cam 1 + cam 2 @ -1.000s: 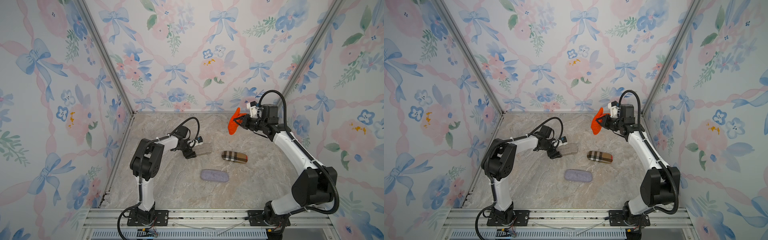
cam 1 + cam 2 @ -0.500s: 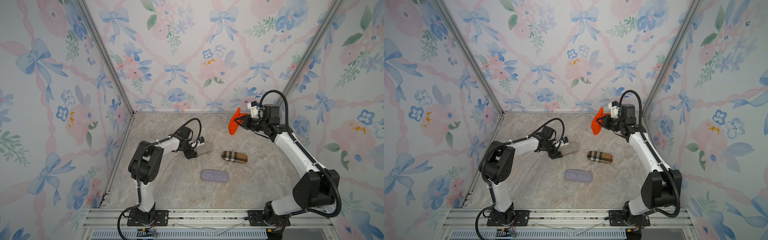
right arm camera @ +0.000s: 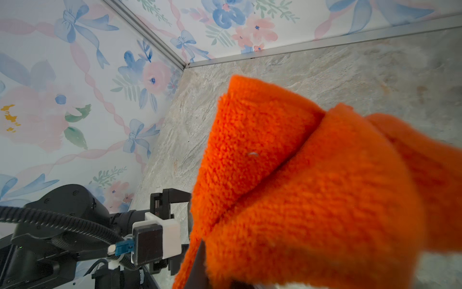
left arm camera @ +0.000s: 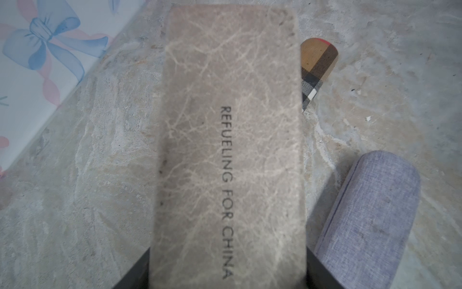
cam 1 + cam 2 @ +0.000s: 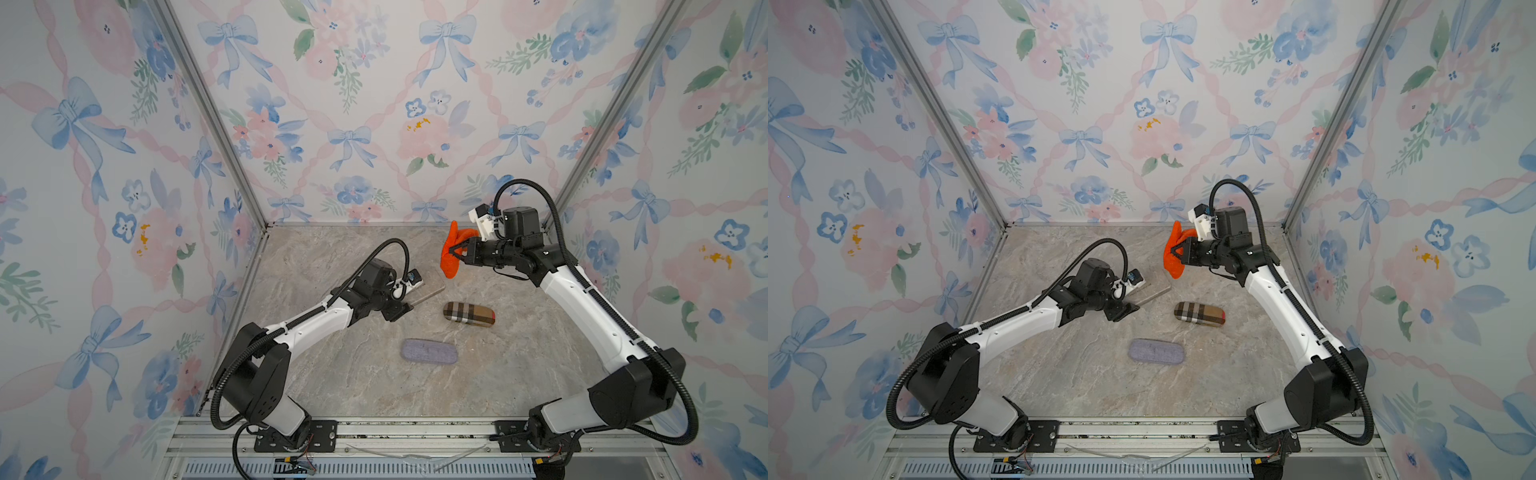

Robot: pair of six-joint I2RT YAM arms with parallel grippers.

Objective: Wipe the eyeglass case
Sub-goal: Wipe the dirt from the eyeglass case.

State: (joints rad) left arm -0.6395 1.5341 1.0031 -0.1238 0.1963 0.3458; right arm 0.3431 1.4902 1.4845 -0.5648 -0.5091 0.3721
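Two grippers are both gripping something. Left gripper [image 5: 406,297] is clamping one end of the marbled eyeglass case [image 4: 230,125], which is sticking out ahead of its fingers [image 4: 318,271]. The grey case [image 5: 429,351] is lying beside them and the plaid case [image 5: 468,314] further out, both on the table [image 5: 332,382]. Right gripper [image 5: 456,252] is pinching the orange cloth [image 5: 448,268], raised, well apart from all cases, its arm reaching forward with the elbow bent.

A small robot test box: flowery paper walls [image 5: 353,104], stone-look floor [image 5: 374,386], metal rail [image 5: 415,428] under two robot arms [image 5: 316,323].
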